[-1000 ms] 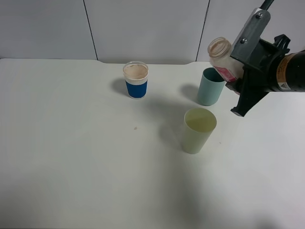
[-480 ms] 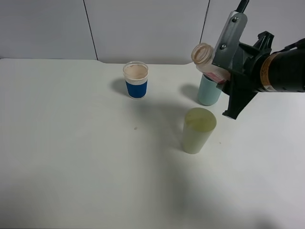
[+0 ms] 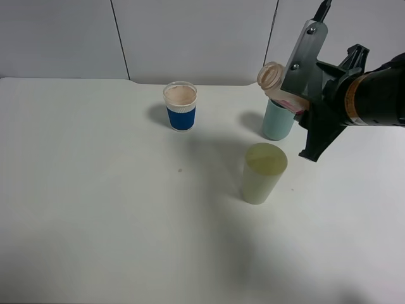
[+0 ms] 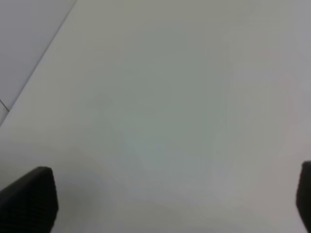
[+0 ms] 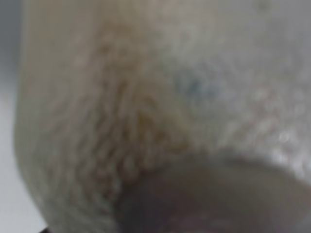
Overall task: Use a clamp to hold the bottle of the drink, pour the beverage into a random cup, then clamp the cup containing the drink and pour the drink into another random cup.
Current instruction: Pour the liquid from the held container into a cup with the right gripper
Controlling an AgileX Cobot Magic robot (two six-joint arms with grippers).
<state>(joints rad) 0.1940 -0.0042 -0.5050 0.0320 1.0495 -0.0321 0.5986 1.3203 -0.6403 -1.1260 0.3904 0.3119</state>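
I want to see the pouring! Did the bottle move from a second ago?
Yes. The bottle shifted left and tipped further; its mouth now sits over the teal cup near its left side.

Paper cup (image 3: pixel 180 106): blue sleeve, upright, near my worktop's far edge, pinkish-brown inside.
Teal tumbler (image 3: pixel 276 121): upright, same far edge, further right, partly hidden.
Worktop (image 3: pixel 95 209): white.

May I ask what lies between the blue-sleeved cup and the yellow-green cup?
Exterior high view: only bare table between blue-sleeved cup and yellow-green cup.
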